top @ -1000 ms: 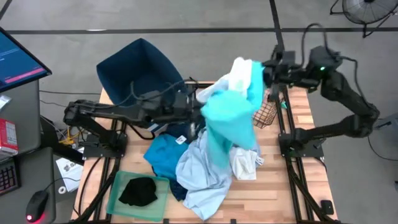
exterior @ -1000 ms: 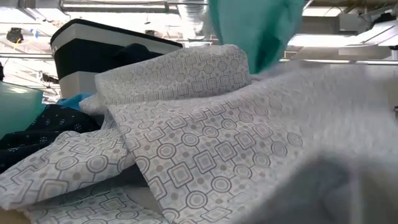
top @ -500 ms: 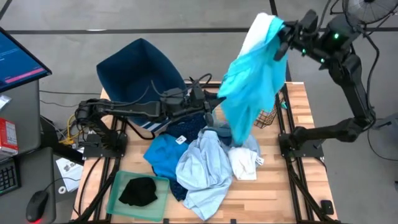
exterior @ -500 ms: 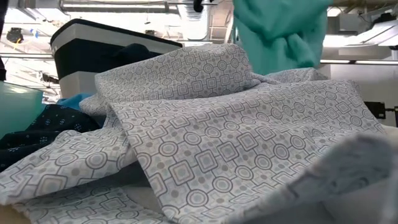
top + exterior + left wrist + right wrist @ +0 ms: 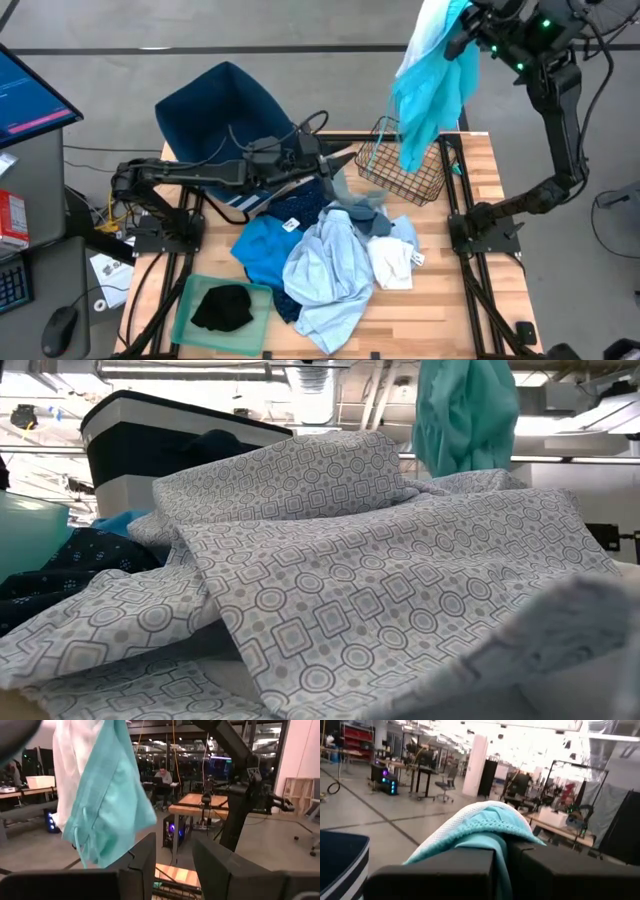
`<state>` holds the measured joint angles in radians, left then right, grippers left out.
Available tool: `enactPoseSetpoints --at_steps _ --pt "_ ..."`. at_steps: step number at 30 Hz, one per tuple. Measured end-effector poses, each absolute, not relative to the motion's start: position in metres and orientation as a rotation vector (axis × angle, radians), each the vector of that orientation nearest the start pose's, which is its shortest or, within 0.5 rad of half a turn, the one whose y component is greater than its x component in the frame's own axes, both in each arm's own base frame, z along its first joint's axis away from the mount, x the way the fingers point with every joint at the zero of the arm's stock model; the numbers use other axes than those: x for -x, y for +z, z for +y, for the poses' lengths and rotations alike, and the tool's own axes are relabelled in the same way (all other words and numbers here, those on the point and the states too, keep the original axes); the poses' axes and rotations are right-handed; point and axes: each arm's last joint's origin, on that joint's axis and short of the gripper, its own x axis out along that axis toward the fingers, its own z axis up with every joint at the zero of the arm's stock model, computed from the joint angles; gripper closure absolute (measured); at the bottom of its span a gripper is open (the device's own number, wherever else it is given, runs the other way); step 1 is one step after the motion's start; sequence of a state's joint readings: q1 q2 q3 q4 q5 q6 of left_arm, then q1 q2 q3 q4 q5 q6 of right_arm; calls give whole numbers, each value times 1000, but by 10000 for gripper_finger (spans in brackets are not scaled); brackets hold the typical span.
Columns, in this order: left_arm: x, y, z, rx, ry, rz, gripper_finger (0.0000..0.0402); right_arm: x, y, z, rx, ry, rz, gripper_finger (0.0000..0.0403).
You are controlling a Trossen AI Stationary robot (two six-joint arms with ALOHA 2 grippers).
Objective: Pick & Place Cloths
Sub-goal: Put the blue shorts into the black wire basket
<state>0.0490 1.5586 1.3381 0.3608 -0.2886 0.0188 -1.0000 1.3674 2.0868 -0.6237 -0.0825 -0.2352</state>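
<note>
My right gripper (image 5: 463, 28) is raised high over the table's far right corner, shut on a turquoise and white cloth (image 5: 432, 85) that hangs below it; the cloth also shows in the low view (image 5: 465, 410) and the left wrist view (image 5: 107, 805). My left gripper (image 5: 350, 158) is open and empty, reaching level over the far middle of the table (image 5: 174, 845). A pile lies on the table: a pale blue cloth (image 5: 325, 270), a bright blue cloth (image 5: 262, 250), a white cloth (image 5: 392, 262), a dotted navy cloth (image 5: 295, 215). A black cloth (image 5: 222, 308) lies in the green tray (image 5: 190, 290). My right gripper pinches a bunched fold at the cloth's upper end (image 5: 487, 822) between its two fingers, white mesh and turquoise layers together. The cloth hangs slack below the gripper, lifted clear of the pile, its lower end (image 5: 410, 160) above the wire basket.
A dark wire basket (image 5: 400, 172) stands at the table's far right. A dark blue bin (image 5: 220, 110) stands tilted at the far left. In the low view a patterned pale cloth (image 5: 330, 580) fills the foreground. Bare wood shows along the table's right and near edges.
My right gripper has risen and gone toward the table's far right corner with the turquoise and white cloth. The cloth has been lifted off the pile and now hangs free, uncovering the wire basket.
</note>
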Motion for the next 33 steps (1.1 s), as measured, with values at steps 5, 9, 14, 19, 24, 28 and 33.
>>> enactPoseSetpoints --at_steps 5,9,14,19,24,28,33 --pt "-359 390 19 0 318 -138 297 -115 567 -175 241 -902 129 403" --pt "-357 391 15 0 308 -131 297 -115 558 -174 195 -895 219 403" --pt "-356 392 9 0 291 -126 298 -112 546 -168 137 -880 302 403" --pt "-357 391 4 0 277 -120 298 -108 525 -163 90 -866 373 403" --pt "-357 391 0 1 264 -117 298 -115 482 -174 -17 -857 459 403" --pt "-353 395 -4 4 253 -131 298 -115 453 -173 -78 -864 449 403" --pt "-348 401 -11 8 230 -149 298 -126 424 -168 -136 -816 371 403"
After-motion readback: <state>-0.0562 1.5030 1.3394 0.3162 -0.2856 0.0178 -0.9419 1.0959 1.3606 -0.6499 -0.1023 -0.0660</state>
